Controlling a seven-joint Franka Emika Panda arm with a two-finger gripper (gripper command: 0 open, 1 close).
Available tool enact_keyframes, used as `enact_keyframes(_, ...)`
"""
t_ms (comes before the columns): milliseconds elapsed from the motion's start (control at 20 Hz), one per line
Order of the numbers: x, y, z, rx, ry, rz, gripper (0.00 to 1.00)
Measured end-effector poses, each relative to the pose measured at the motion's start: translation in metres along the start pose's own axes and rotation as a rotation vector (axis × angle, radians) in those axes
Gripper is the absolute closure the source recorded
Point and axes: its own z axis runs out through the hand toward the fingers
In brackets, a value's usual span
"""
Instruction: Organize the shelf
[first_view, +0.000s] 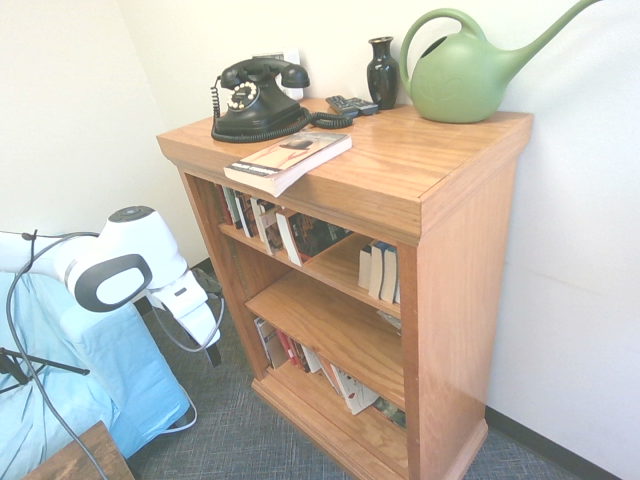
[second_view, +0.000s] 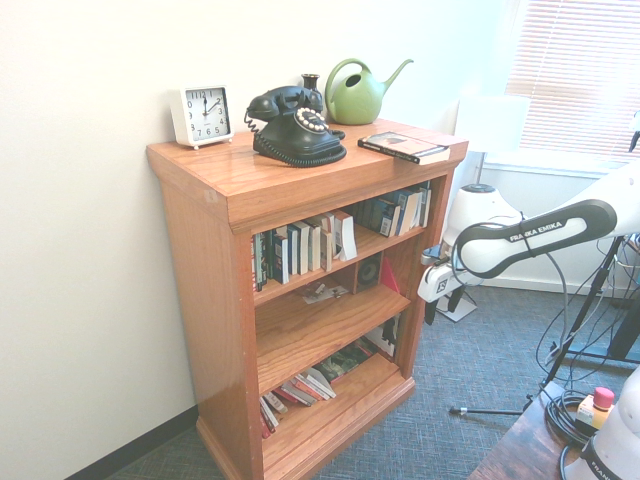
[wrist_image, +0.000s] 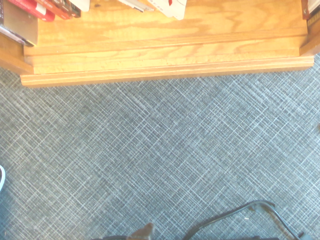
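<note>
Now end effector (first_view: 212, 345) apparently open, empty, low beside shelf (first_view: 400, 180) front.

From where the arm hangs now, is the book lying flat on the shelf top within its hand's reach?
Probably yes: the flat paperback book overhangs the front edge of the orange-brown wooden shelf, nothing covers it, but the hand sits low.

The first exterior view looks down at the shelf (first_view: 400, 180) from its front corner, close by, my arm entering from picture left. The second exterior view faces the shelf (second_view: 240, 190) from the opposite front corner, slightly farther off. Both share its top and open tiers. My wrist view looks straight down at carpet (wrist_image: 160, 160) and the shelf base (wrist_image: 165, 60).
</note>
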Motion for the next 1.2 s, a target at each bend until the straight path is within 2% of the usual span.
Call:
enact_keyframes(150,0.001,0.000,0.000,-0.004,0.005,-0.002,0.00)
enact_keyframes(300,0.011,0.000,-0.012,-0.026,0.083,-0.032,0.00)
enact_keyframes(500,0.032,-0.003,-0.064,-0.081,0.300,-0.090,0.00)
enact_keyframes(800,0.042,-0.020,-0.144,-0.213,0.613,-0.206,0.00)
enact_keyframes(1050,0.037,-0.038,-0.189,-0.342,0.868,-0.302,0.00)
enact_keyframes(1200,0.036,-0.046,-0.211,-0.416,0.988,-0.348,0.00)
